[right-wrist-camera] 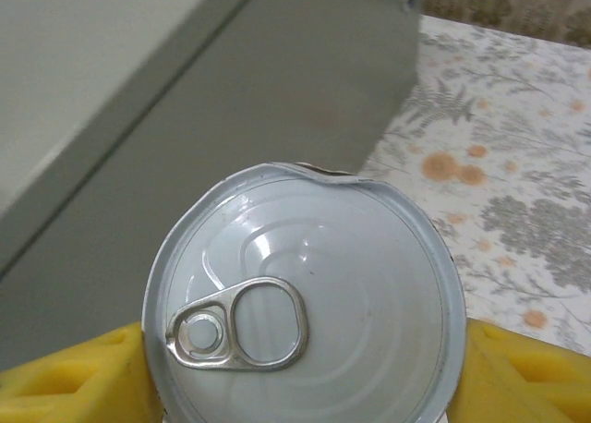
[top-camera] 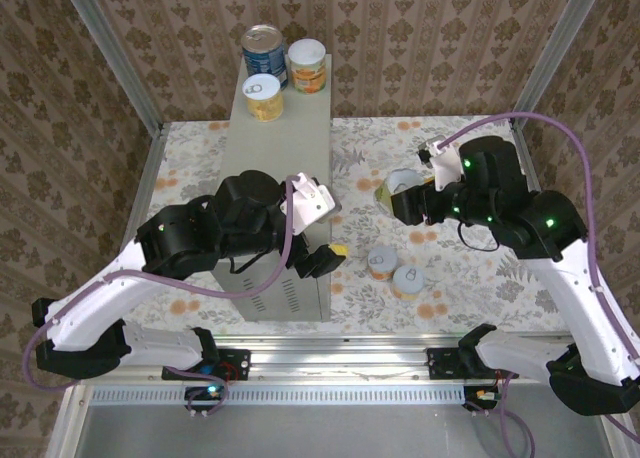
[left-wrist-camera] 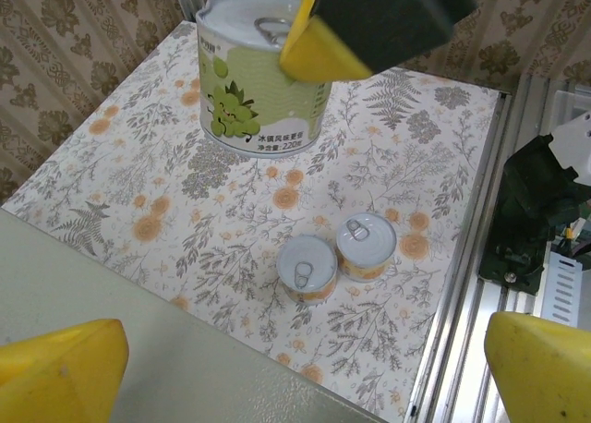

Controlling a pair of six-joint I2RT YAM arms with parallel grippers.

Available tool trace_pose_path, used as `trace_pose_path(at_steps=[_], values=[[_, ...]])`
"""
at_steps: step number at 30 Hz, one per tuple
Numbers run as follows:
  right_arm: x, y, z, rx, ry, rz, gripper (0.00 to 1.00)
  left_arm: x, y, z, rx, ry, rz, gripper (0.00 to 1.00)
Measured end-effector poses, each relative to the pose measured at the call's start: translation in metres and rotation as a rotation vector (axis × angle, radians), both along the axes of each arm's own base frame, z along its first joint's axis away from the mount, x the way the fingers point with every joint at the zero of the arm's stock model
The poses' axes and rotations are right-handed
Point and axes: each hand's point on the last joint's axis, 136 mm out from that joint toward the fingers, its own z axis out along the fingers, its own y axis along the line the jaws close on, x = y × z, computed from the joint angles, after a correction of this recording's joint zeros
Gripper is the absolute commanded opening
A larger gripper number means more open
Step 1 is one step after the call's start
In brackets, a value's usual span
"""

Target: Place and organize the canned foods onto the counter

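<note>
Yellow right pincer [right-wrist-camera: 301, 375] clasps pale-lidded can [right-wrist-camera: 305, 289].

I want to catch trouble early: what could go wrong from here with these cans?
The right gripper pinches the green-labelled can near its rim, so it might slip when lifted. The left gripper hangs open over the counter, so the arms could collide there. Three cans on its far end could topple.

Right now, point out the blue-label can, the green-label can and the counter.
blue-label can [top-camera: 263, 40], top external view, silver lid.
green-label can [left-wrist-camera: 251, 109], left wrist view, printed label.
counter [top-camera: 288, 136], top external view, bare top surface.
</note>
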Motion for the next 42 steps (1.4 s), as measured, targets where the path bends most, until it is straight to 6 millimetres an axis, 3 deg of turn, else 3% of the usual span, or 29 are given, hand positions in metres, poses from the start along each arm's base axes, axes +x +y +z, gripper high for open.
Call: trace_pose_path(at_steps=[13, 22, 35, 42], values=[[-0.036, 0.028, 0.048, 0.16, -0.009, 0.213, 0.72, -0.008, 0.002, 0.015, 0.008, -0.088, -0.052, 1.0], [-0.049, 0.051, 0.055, 0.235, 0.029, 0.327, 0.72, -0.012, -0.002, 0.03, 0.012, -0.163, -0.077, 1.0], [-0.075, 0.079, 0.065, 0.259, 0.006, 0.461, 0.72, -0.003, -0.027, 0.018, 0.056, -0.179, -0.083, 0.99], [-0.074, 0.085, 0.066, 0.266, -0.036, 0.466, 0.73, -0.005, -0.031, 0.023, 0.033, -0.186, -0.096, 0.83]])
